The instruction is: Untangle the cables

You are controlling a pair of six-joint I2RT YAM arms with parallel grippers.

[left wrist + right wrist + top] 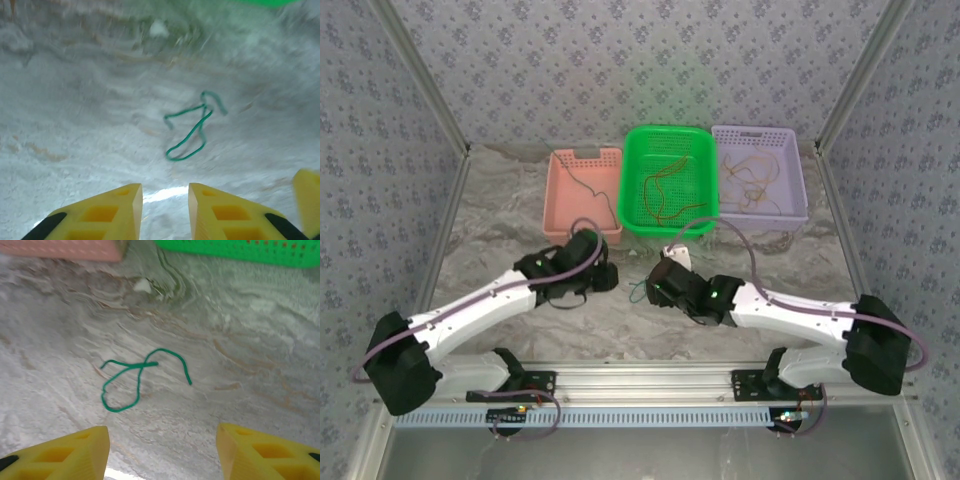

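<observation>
**Green cable loose on the marbled table, both grippers empty**

Grey-white marbled table runs from the arms' bases at the near edge to three baskets in a row at the far side. The left arm and right arm both reach inward, their heads low and close together near the table's middle, just short of the baskets.

The pink basket stands on the left, the green basket in the middle and the purple basket on the right, side by side and touching or nearly so.

The right gripper has its yellow fingers spread wide with nothing between them. The left gripper has its yellow fingers drawn close, a narrow gap of bare table showing between them, pinching nothing.

A thin dark cable lies in the pink basket, red-orange cables lie in the green one, and yellow cables are heaped in the purple one. The green cable lies alone on the table between the two grippers, crossed over itself into one loop with a free end curling to the right, just beyond both sets of fingertips and touched by neither
</observation>
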